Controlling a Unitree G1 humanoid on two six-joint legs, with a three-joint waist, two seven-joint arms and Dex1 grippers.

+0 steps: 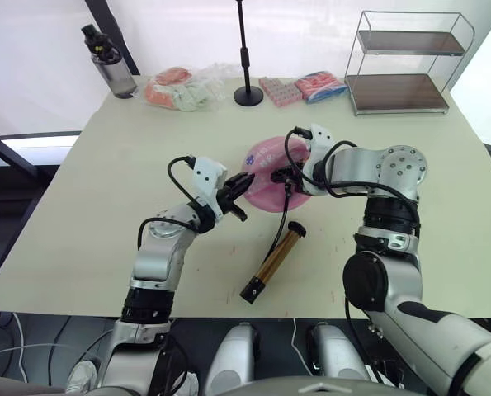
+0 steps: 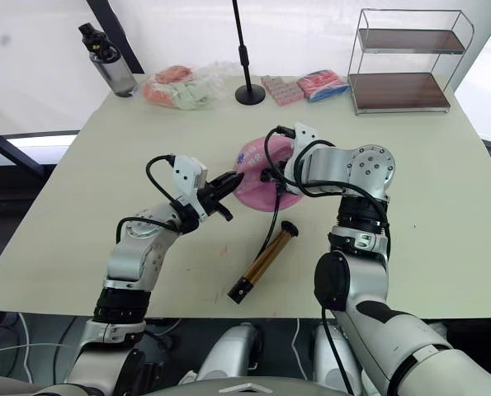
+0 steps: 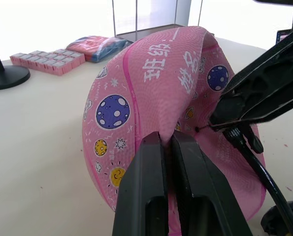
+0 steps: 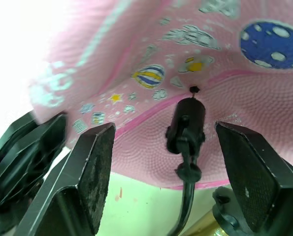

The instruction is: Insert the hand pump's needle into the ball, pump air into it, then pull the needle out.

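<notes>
Left hand (image 3: 168,147) pinches the limp ball (image 1: 266,177); right hand (image 4: 161,172) (spread open) flanks the seated needle (image 4: 193,90), which may slip out.

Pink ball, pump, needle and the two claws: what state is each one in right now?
ball: limp, under-inflated, one fold pinched.
left gripper: shut on that fold of the ball.
right gripper: open, fingers either side of the needle's fitting, not touching it.
needle: tip at the ball's valve; depth hidden.
hand pump: lying flat on the table, unheld.
</notes>
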